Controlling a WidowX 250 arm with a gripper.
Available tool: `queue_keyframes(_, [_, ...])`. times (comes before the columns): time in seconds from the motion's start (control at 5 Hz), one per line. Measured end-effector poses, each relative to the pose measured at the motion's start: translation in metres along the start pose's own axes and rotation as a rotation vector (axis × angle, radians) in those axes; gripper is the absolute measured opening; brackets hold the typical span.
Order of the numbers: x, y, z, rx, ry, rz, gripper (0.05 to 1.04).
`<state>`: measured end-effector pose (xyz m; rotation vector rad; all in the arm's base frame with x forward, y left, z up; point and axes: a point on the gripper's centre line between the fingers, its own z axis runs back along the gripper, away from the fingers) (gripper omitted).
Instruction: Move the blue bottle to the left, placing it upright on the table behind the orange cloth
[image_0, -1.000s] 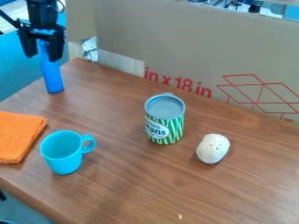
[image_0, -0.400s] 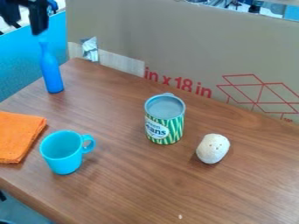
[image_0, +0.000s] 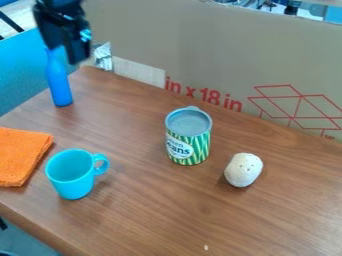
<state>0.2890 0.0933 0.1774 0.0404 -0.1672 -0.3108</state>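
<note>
The black gripper (image_0: 67, 44) hangs at the upper left, in front of the top of a blue bottle (image_0: 59, 87) and partly to its right. Whether they touch cannot be made out. The bottle stands upright near the table's back left edge. A light blue mug (image_0: 72, 175), handle to the right, stands at the lower left beside a folded orange cloth (image_0: 21, 156). Near the middle is a green-and-white striped can (image_0: 189, 150) with a grey lid. To its right lies a pale, roundish object (image_0: 244, 170) with small dark marks.
The brown wooden table (image_0: 153, 210) holds all these objects. A tall cardboard panel (image_0: 220, 50) with red print runs along its back edge. A blue panel (image_0: 20, 75) stands behind the left edge.
From around the bottle's upper part, the gripper first moved up and left, then came back right and down, turned differently. The bottle and the other objects have stayed in place.
</note>
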Motion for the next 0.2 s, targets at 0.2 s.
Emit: queue_keyframes(0.2, [0.0031,-0.0416,-0.0063,-0.023,0.025,-0.074,1.002])
